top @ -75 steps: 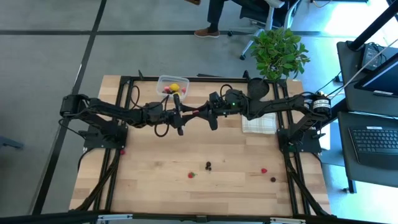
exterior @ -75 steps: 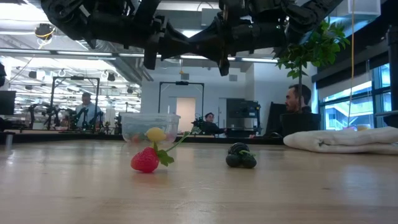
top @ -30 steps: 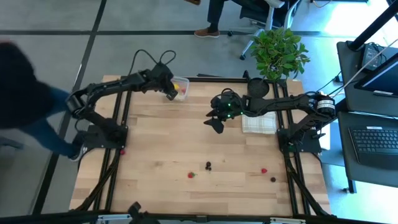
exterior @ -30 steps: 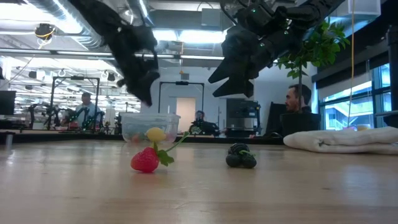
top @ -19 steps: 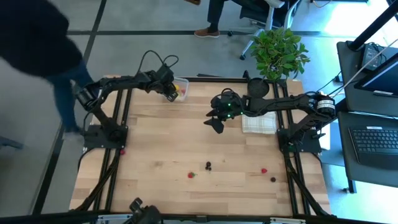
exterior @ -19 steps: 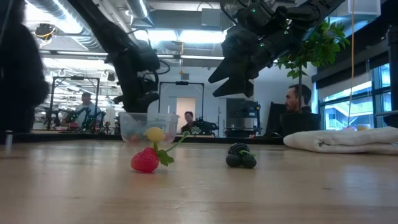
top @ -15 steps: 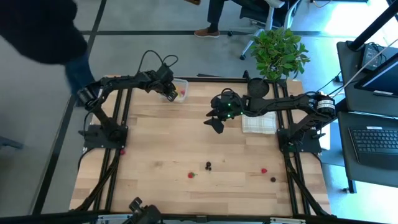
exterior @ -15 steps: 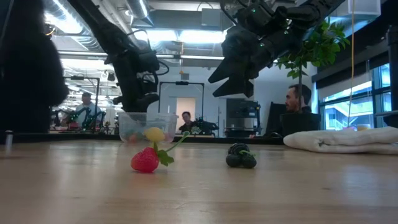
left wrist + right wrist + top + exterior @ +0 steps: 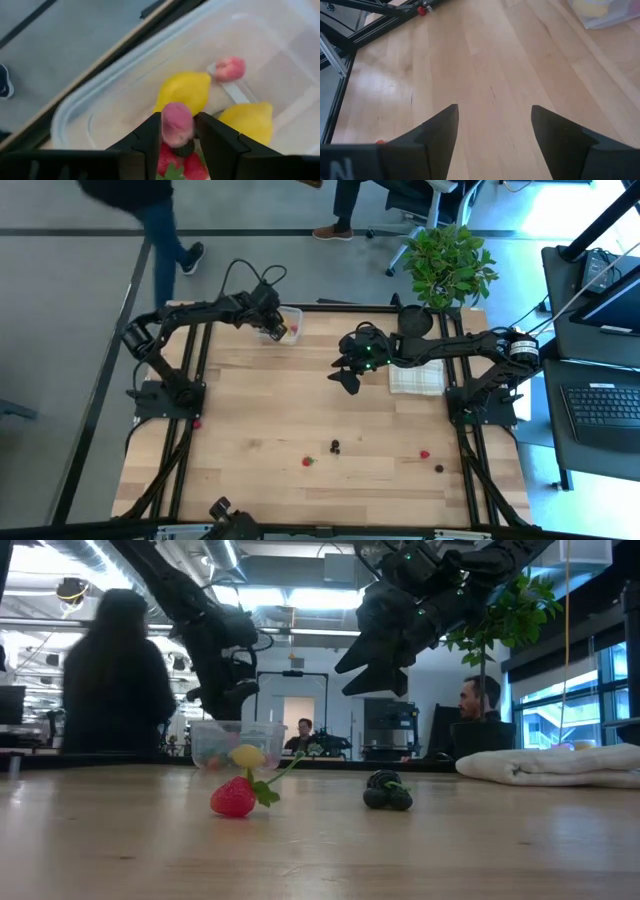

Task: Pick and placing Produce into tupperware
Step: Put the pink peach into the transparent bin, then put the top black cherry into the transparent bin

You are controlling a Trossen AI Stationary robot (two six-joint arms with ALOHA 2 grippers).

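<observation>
Tupperware (image 9: 284, 323) sits at the far edge of the counter (image 9: 260, 430), left of centre. Clear tub, see-through walls. Inside it: two yellow lemons (image 9: 186, 91), a pink berry (image 9: 230, 68), and a red strawberry (image 9: 175, 162) low between the pincer fingers.

Left pincer (image 9: 178, 131) is over the tub's open top, fingers narrow with a pink berry piece (image 9: 177, 123) between them. Fingers touch it on both sides, so it reads as held. Piece is above the fruit in the tub, not resting on it as far as I can tell.

Loose produce on the near half of the counter: a red strawberry with green stem (image 9: 236, 795) left of a dark berry cluster (image 9: 387, 790), slightly apart. From above, the red one (image 9: 309, 462) and the dark one (image 9: 335, 446) sit near centre; another red berry (image 9: 424, 454) and a dark berry (image 9: 439, 468) are farther right, just beside each other.

Right pincer (image 9: 345, 375) hangs above the counter near the middle, well apart from the tub, fingers spread wide, nothing between them. Only bare wood under it in its wrist view.

White cloth (image 9: 414, 378) lies on the right, far side, beside the right arm. Potted plant (image 9: 448, 265) past the far right corner. A person (image 9: 118, 675) stands behind the counter on the left, another seated (image 9: 478, 700) far right.
</observation>
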